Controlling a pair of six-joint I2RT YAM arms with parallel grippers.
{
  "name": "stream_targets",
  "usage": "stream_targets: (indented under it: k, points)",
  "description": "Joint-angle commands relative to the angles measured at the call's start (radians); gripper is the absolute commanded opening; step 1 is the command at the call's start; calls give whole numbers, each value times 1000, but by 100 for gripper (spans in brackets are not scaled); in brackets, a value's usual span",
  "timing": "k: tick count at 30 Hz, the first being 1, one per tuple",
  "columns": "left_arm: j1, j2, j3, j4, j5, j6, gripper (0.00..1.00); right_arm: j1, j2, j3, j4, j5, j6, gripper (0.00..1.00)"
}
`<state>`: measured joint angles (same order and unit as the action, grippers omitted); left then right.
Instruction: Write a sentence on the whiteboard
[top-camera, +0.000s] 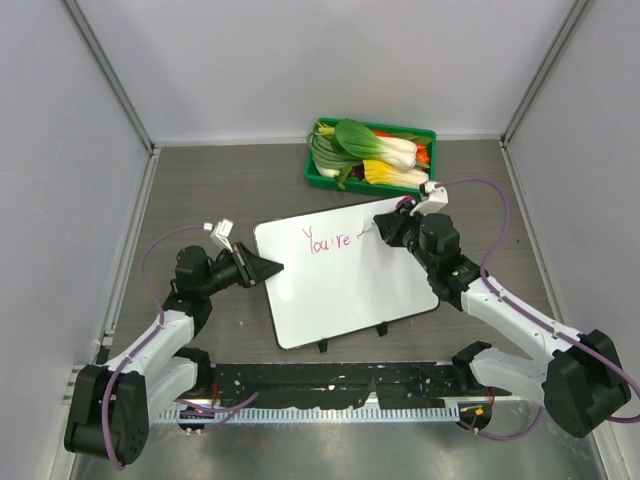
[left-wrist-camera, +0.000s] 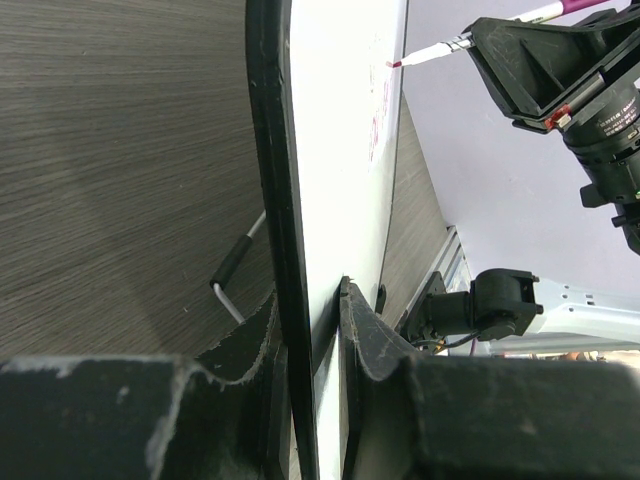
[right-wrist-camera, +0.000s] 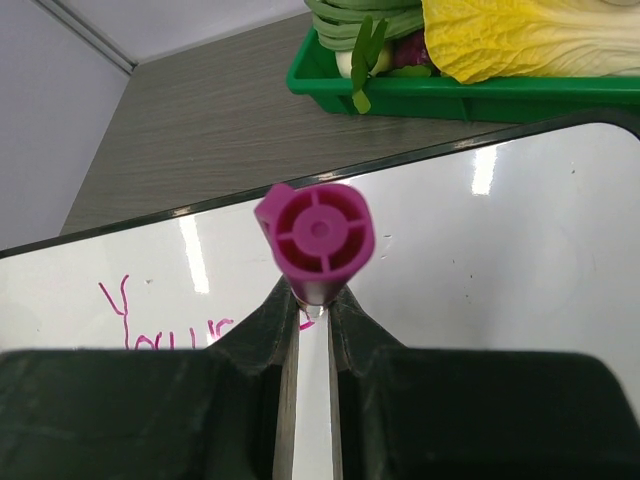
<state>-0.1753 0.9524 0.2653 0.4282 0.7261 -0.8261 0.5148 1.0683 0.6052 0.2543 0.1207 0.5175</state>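
I am watching the whiteboard (top-camera: 350, 290) standing propped up at a tilt, a little skewed, between the two arms; the left gripper (top-camera: 268, 267) is clamping the board's left rim, one finger on each face of it (the left wrist view is showing this plainly), so I am judging it to be the steadying hold; the right gripper (top-camera: 385, 228) is closed tight on a magenta marker (right-wrist-camera: 315, 240), whose butt end is pointing at the wrist camera and whose tip is meeting the board near its far edge; the sentence (top-camera: 330, 240) is showing only "You're" in thin pink script along the far part of the board, and the tip is sitting just right of the last letter, where a small new stroke seems to be starting; I am reckoning the task as barely begun, with one word down and the rest unwritten; most of the board is lying blank below that line, and plenty of room is remaining to its right; a green tray (top-camera: 318, 170) of vegetables (top-camera: 375, 150) is sitting beyond the board, apart from it.
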Motion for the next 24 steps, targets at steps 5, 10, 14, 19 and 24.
stream_targets:
  k: [5,10,14,19,24]
  points:
    - [0,19,-5,-105,-143,203,0,-7,21,42,37,-32,3,1]
    - [2,17,-6,-105,-143,203,0,-6,15,25,31,-58,4,1]
    - [2,19,-5,-105,-143,203,0,-6,2,13,17,-85,-1,1]
    - [2,17,-6,-105,-143,203,0,-4,-7,1,-6,-90,-7,1]
    - [0,14,-6,-106,-145,203,0,-6,-28,-25,-24,-73,-7,1]
